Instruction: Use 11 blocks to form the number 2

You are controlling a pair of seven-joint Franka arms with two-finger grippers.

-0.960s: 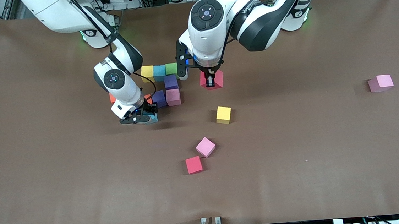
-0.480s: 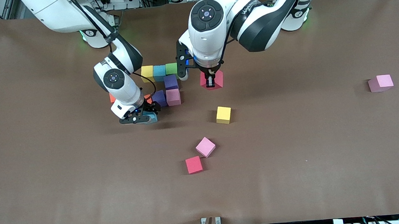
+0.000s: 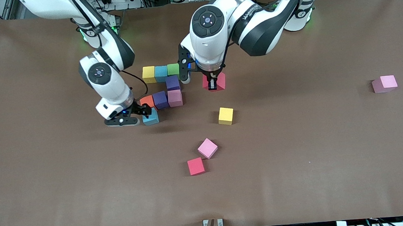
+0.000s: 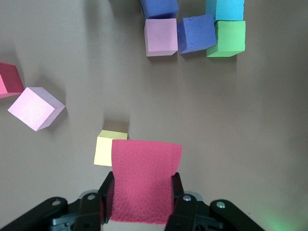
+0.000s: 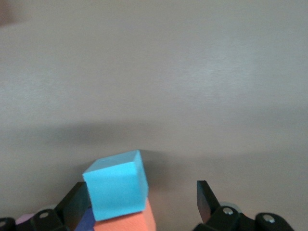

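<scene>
A: Where do the grippers stand?

B: The right gripper (image 3: pixel 140 115) is raised above the bench near the light blue block (image 3: pixel 150 117), fingers spread, holding nothing. The left gripper (image 3: pixel 213 84) pinches a red block (image 3: pixel 214 80) above the bench (image 3: pixel 298 155).

A: And the number 2?

B: Partly built: yellow (image 3: pixel 148 74), blue (image 3: pixel 161 72) and green (image 3: pixel 173 69) blocks in a row, a purple block (image 3: pixel 172 83) and a pink block (image 3: pixel 174 98) below the green, then a second purple (image 3: pixel 160 99) and an orange block (image 3: pixel 147 101), with the light blue block nearest the front camera.

A: Loose blocks?

B: Yellow (image 3: pixel 226 115), pink (image 3: pixel 207 148), red (image 3: pixel 195 166), and a pink one (image 3: pixel 384 84) toward the left arm's end.
</scene>
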